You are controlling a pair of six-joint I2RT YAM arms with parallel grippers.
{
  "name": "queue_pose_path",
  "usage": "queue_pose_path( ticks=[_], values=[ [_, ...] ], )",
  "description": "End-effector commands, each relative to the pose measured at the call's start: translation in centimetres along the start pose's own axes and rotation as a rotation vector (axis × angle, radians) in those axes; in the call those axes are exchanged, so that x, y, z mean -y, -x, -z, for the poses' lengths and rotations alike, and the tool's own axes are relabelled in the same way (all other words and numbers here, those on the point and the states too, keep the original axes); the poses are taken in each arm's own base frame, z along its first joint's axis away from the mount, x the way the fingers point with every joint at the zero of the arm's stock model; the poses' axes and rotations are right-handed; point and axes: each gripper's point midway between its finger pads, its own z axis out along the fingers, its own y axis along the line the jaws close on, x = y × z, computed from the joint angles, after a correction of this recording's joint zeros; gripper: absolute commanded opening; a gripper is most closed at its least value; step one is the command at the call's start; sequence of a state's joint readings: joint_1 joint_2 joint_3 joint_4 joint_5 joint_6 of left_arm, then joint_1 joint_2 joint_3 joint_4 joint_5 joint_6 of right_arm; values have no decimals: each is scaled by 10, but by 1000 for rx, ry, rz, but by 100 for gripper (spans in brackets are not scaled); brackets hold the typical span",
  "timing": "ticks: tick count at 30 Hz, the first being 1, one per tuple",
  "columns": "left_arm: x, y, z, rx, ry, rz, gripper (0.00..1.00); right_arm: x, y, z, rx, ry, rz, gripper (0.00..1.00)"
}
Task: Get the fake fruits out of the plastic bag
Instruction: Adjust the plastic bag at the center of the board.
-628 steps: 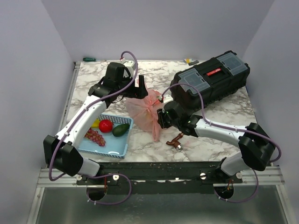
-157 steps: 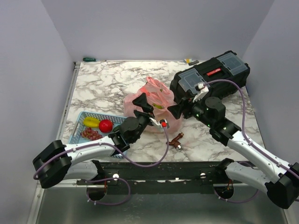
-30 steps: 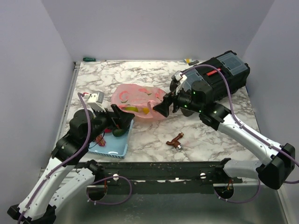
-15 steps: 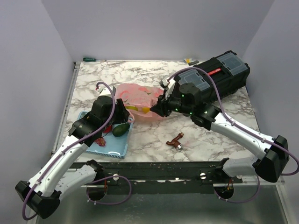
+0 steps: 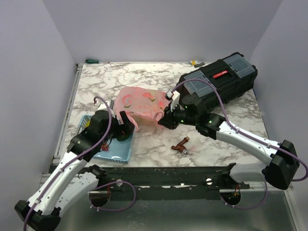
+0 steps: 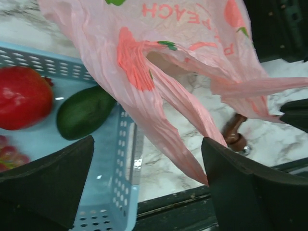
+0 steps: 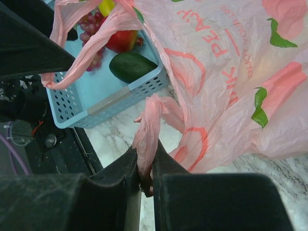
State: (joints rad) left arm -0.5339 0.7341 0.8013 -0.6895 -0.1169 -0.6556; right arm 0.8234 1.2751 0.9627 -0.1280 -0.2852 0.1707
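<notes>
My right fingers (image 7: 146, 168) pinched shut on twisted handle (image 7: 148, 122) of pink plastic bag (image 5: 140, 102). My left fingers (image 6: 147, 166) wide open, empty. Loose flap (image 6: 168, 120) hangs between them, over right rim of light blue basket (image 6: 126, 144). Bag body just right of basket. Any fruits inside: cannot tell.

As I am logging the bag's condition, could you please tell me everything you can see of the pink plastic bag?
The plastic bag is thin, translucent pink film, crinkled, printed with peaches, green leaves and red PEACH lettering. It lies slumped on the marble table, left of the black toolbox; its contents cannot be made out. One twisted handle is pinched in the shut right claw; another strip hangs within the open left claw, over the edge of the blue basket.
</notes>
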Motion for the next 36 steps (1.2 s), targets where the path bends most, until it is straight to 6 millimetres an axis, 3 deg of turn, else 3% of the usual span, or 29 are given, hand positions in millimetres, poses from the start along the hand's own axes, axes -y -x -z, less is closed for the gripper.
queue_pose_path(
  ticks=[1,4,5,6,8,13,15,18,20,24,28,33,34,36],
  values=[
    [30,11,-2,75,-181,136,76,-8,11,3,36,22,2,14],
    [29,18,-5,98,-189,82,53,1,9,2,34,-21,23,14],
    [22,20,-9,91,-153,65,39,7,8,2,32,-50,30,13],
    [10,25,-13,96,-91,49,11,17,8,1,32,-104,36,13],
    [-8,34,-19,64,-16,-1,0,39,8,3,25,-224,36,11],
    [-63,78,-22,72,314,-224,0,79,9,19,33,-473,36,6],
    [-94,94,-19,94,520,-269,0,85,4,23,16,-506,50,5],
    [-123,108,-20,124,720,-327,0,82,-11,23,-27,-471,74,5],
    [-127,114,-26,140,746,-355,0,73,-24,19,-62,-404,89,5],
    [-115,131,-47,160,693,-404,0,61,-45,6,-107,-309,80,6],
    [-124,145,-54,119,795,-477,0,46,-50,-12,-118,-243,6,6],
    [-117,131,-46,142,725,-378,1,35,-44,-17,-78,-233,-33,6],
    [-115,129,-40,160,708,-358,12,34,-41,-16,-72,-231,-34,6],
    [-109,127,-29,179,663,-322,25,35,-38,-14,-70,-243,-36,6]
  ],
)
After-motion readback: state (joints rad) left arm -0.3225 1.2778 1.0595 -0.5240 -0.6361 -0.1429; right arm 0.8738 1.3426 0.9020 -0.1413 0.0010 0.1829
